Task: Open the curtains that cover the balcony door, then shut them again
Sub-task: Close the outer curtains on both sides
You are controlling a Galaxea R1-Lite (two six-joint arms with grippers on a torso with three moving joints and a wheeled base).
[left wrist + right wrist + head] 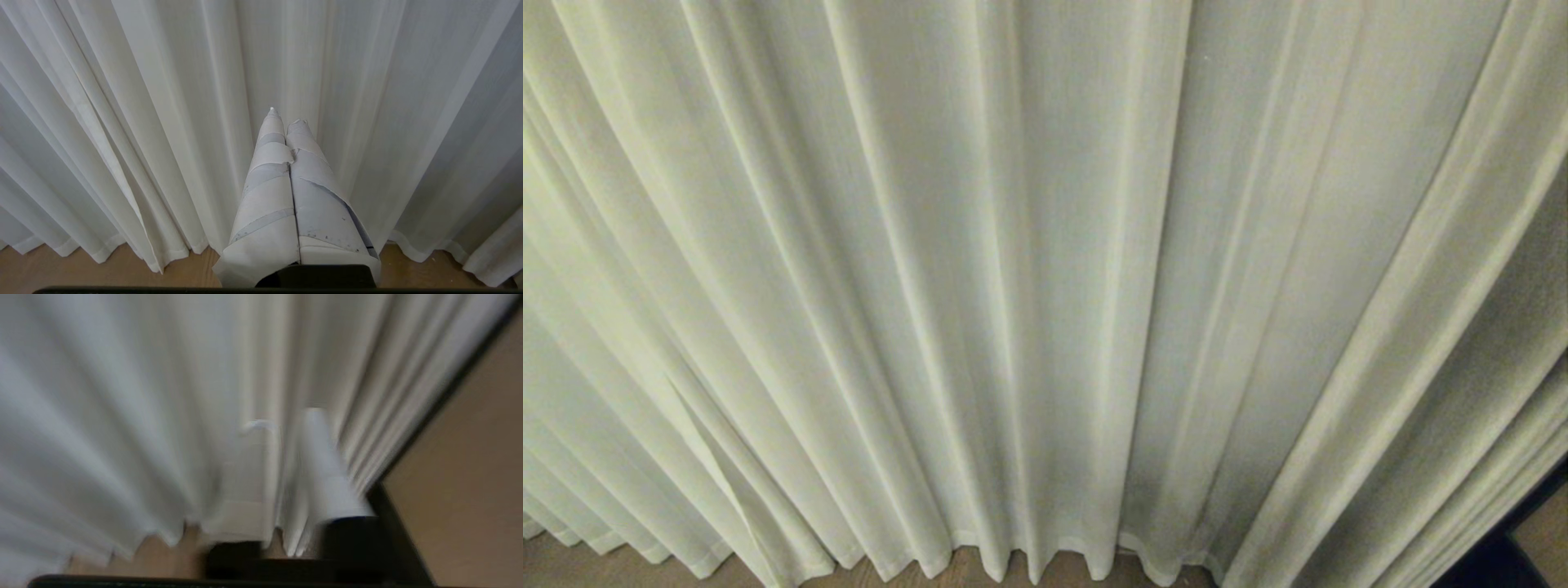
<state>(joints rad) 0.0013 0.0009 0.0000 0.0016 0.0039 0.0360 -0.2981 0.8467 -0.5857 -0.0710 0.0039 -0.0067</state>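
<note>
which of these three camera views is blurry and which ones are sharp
Right wrist view: smeared by motion, the curtains streaked and the right hand soft-edged. Left wrist view: sharp, left hand crisp against the pleats. Head view: sharp, slightly yellowish, darker toward the right edge.

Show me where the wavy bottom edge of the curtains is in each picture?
Head view: the curtains' hem runs along the bottom edge, just above the wooden floor.
Left wrist view: the hem runs low across the picture, partly behind the left gripper.
Right wrist view: the hem sits low, beside the right gripper.
Shared landmark: the wooden floor strip under the hem.
</note>
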